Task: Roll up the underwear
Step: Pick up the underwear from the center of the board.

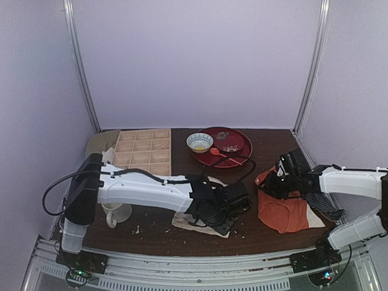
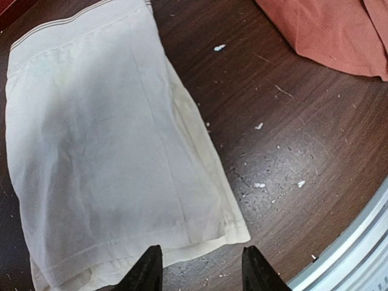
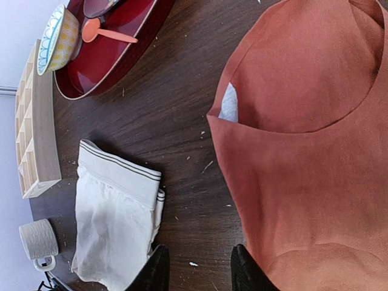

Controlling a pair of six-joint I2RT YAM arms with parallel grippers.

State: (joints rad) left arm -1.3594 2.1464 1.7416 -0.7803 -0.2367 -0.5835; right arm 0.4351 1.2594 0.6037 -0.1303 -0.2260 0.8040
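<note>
I see the cream-white fabric boxer-brief underwear (image 2: 109,151) lying flat on the dark wooden table (image 2: 291,157), near 6 o'clock in the top view. It looks folded in half to a broad panel but not rolled at all. My left pincer (image 2: 202,259) hovers at its leg hem, jaws apart, empty. My right pincer (image 3: 197,270), apart and empty, hangs by the orange-red garment (image 3: 303,151) at 3 o'clock. I judge the whole roll is left

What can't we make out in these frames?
- Left wrist: underwear runs past the top and bottom edges.
- Top view: left arm covers most of it.
- Right wrist: orange garment cut off at the right edge.
- Top view: items on the red tray too small to identify.
</note>
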